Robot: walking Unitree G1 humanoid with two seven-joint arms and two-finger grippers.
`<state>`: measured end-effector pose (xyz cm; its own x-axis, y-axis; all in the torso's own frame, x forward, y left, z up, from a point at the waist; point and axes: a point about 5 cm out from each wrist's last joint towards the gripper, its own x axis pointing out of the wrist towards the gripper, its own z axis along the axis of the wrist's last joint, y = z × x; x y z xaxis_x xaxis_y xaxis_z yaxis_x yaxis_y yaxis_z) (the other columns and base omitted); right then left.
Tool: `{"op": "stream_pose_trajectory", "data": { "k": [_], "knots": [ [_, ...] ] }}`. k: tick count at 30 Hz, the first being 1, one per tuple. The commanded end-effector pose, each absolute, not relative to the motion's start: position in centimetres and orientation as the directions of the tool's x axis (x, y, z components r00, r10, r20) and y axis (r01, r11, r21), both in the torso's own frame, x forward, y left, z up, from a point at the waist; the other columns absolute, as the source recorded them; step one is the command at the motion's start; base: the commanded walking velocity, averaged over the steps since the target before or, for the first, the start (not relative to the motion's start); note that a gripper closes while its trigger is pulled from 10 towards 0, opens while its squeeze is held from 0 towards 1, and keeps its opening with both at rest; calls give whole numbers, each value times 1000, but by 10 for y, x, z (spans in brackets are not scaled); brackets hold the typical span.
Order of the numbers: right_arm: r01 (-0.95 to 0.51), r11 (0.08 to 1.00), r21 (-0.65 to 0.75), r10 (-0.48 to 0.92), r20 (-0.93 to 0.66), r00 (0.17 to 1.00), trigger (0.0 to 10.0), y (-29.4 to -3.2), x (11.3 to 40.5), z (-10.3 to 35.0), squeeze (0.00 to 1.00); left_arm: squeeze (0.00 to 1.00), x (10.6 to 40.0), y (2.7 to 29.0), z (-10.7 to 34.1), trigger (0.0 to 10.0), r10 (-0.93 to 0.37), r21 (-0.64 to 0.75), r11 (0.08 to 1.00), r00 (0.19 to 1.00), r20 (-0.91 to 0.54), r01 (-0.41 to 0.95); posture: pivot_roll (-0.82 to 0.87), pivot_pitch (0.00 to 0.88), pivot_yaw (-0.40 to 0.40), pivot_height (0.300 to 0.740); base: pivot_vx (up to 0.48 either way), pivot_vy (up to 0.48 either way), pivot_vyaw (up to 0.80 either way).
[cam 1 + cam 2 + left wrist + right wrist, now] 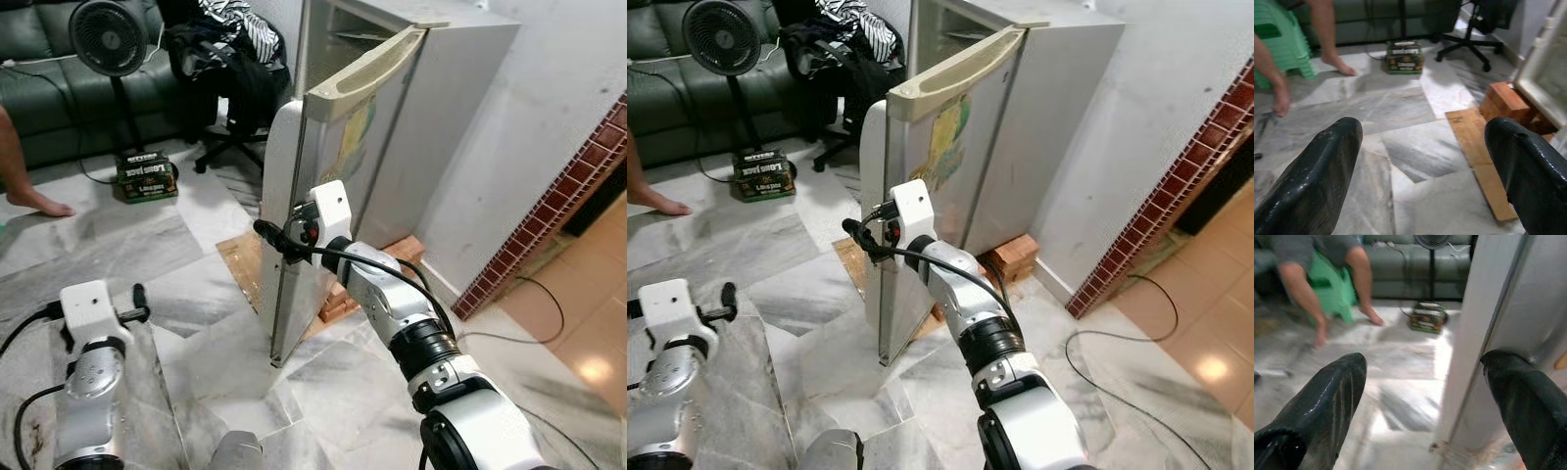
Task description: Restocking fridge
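Reaching right gripper (1422,396), fingers spread, at edge of fridge door (323,196), standing ajar. Left gripper (1425,166) waiting open, empty. Stock box (147,176) sitting well apart on floor; restocking seemingly barely beginning.

The half-open fridge door (323,186) stands edge-on before the right gripper (1420,396), whose spread fingers straddle its edge. Left of it: bare floor (147,245), then a carton (147,176), fan (110,39) and chair (230,78).
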<state>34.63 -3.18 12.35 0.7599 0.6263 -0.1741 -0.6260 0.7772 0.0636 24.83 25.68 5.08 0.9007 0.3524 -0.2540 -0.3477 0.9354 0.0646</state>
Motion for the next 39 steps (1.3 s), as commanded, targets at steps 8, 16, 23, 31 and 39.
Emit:
{"op": "stream_pose_trajectory", "data": {
  "k": [8,16,23,31,39],
  "knots": [
    [-420,908,-13,403,-257,878,10000,-77,361,109,0,0,248,251,50,10000,330,61,944,908,-257,-325,156,10,-69,740,0,0,0],
    [-477,876,71,481,-201,853,10000,-29,358,124,0,0,251,248,51,10000,316,61,948,913,-259,-311,153,22,-56,740,0,0,0],
    [-455,882,121,470,-176,865,10000,-10,360,135,0,0,251,245,53,10000,276,43,961,932,-236,-274,155,28,-56,740,0,0,0],
    [-428,898,99,439,-196,877,10000,-19,361,129,0,0,249,241,50,10000,267,27,963,934,-238,-268,145,35,-60,740,461,0,-594],
    [-412,904,115,428,-199,882,10000,-27,359,123,0,0,250,238,52,10000,254,21,966,939,-232,-257,143,30,-57,740,277,0,-202]
  ]
}}
